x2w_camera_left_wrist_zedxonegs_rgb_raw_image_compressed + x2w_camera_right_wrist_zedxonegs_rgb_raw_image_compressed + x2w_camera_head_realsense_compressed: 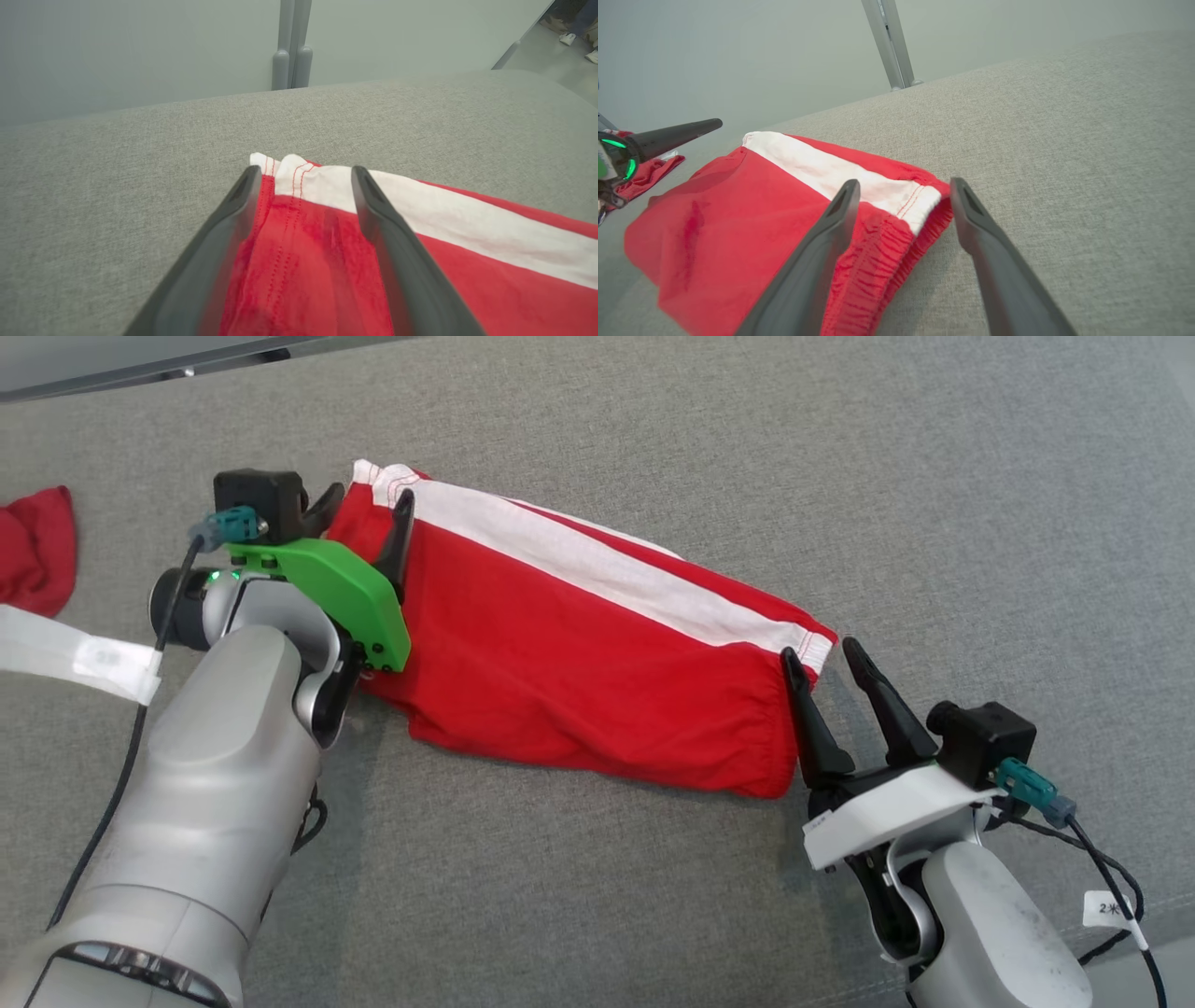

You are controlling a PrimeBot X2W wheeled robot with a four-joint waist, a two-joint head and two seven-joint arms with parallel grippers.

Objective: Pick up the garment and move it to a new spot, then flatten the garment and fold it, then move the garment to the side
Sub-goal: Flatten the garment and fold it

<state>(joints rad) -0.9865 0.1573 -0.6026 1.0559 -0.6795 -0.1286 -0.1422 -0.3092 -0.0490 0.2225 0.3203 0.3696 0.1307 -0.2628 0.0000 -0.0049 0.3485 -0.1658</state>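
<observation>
The garment (560, 653), red shorts with a white side stripe, lies folded on the grey fabric surface (840, 476), running from upper left to lower right. My left gripper (372, 497) is open at its upper-left hem end, one finger on each side of the corner. In the left wrist view the left gripper (306, 171) straddles the stitched hem of the garment (317, 233) without pinching it. My right gripper (821, 651) is open at the elastic waistband end. The right wrist view has the right gripper (905, 183) spread around the waistband corner of the garment (738, 210).
Another red cloth (37, 560) lies at the far left, beside a white strip (75, 658). The surface's far edge (140, 373) runs along the top left. A grey post (292, 46) stands behind it. A person's feet (572, 37) are at the far right.
</observation>
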